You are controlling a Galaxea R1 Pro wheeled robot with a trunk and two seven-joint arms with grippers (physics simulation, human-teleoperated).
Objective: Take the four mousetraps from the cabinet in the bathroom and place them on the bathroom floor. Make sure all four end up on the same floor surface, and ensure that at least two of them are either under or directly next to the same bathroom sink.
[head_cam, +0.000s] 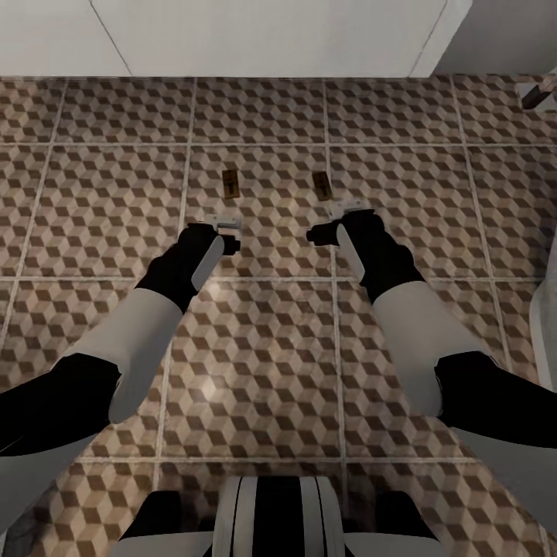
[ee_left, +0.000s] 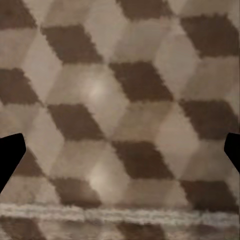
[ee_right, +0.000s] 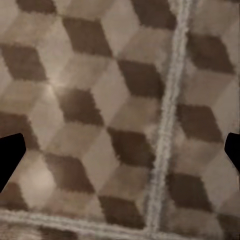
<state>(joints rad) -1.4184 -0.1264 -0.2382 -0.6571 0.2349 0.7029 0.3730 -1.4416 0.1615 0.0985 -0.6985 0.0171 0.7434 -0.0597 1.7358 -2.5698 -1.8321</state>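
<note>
Two mousetraps are lying flat on the bathroom floor (head_cam: 263,363), both well short of the white unit (head_cam: 255,35) at the far edge: the left mousetrap (head_cam: 230,183) and, well apart to its right, the right mousetrap (head_cam: 322,186). Judging by that, half the job is done; two remain to be fetched. The left gripper (head_cam: 226,232) and right gripper (head_cam: 331,224) are hanging near the traps, fingers spread, holding nothing. Nothing is blocking the way.

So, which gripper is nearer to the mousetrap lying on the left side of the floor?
The left one. The left gripper hangs just short of that mousetrap, while the right gripper is off to its side, close to the other mousetrap.
</note>
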